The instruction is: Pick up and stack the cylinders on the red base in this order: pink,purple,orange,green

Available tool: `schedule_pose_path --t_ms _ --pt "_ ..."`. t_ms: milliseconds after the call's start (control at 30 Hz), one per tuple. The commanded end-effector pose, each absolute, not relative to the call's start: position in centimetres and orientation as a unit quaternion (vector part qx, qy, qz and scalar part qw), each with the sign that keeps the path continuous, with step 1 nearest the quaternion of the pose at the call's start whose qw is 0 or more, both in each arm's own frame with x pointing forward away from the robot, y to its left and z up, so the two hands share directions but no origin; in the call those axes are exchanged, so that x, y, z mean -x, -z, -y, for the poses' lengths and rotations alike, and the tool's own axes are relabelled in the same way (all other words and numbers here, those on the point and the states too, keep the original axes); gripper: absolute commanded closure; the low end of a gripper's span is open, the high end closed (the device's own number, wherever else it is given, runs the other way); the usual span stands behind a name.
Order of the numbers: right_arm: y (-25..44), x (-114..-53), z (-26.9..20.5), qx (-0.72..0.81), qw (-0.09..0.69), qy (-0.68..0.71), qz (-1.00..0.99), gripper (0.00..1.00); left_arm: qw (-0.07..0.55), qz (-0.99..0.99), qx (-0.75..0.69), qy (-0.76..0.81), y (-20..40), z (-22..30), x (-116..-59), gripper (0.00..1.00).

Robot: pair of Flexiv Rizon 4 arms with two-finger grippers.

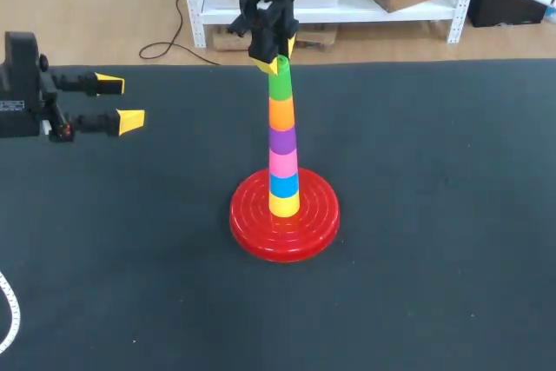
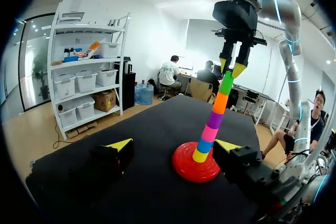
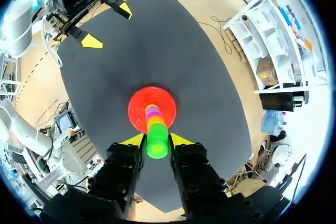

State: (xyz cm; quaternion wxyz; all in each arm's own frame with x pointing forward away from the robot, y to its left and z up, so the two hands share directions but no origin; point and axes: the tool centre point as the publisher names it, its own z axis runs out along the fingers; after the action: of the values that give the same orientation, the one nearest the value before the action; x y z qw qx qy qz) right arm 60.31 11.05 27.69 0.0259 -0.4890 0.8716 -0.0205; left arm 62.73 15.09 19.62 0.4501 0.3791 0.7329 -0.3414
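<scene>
The fingers of the right gripper are clenched on the green cylinder from two sides – it is found highest above the red base. Under it the orange cylinder, purple cylinder, pink cylinder, blue piece and yellow piece are stacked upright on the base's middle. The left gripper is held well apart from the base – fingers released

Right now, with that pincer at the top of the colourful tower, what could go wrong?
The right pincer grips the green cylinder atop a tall, narrow stack that stands about straight. Pulling away sideways, or letting go unevenly, might tip the stack off the red base. If green isn't fully seated on the orange cylinder, it could drop off.
</scene>
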Motion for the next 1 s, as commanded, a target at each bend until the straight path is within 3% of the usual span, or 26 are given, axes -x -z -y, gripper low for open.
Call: schedule_pose_path --t_ms 33,800,867,900,1000 --pt "-27.3 -60.2 -10.9 0.488 0.026 0.019 -0.872 1.00 0.454 -0.731 -0.378 0.341 -19.4 -15.1 -62.7 0.00" --pt "-26.4 -60.3 -11.4 0.477 0.027 0.018 -0.878 1.00 0.454 -0.731 -0.378 0.341 -19.4 -15.1 -62.7 0.00" --pt "-27.2 -60.4 -11.3 0.471 0.039 0.017 -0.881 0.54 0.454 -0.731 -0.378 0.341 -19.4 -15.1 -62.7 0.00" --pt "-27.2 -60.4 -11.3 0.471 0.039 0.017 -0.881 0.00 0.454 -0.731 -0.378 0.341 -19.4 -15.1 -62.7 0.00" --pt "-27.2 -60.4 -11.3 0.471 0.039 0.017 -0.881 0.00 0.454 -0.731 -0.378 0.341 -19.4 -15.1 -62.7 0.00"
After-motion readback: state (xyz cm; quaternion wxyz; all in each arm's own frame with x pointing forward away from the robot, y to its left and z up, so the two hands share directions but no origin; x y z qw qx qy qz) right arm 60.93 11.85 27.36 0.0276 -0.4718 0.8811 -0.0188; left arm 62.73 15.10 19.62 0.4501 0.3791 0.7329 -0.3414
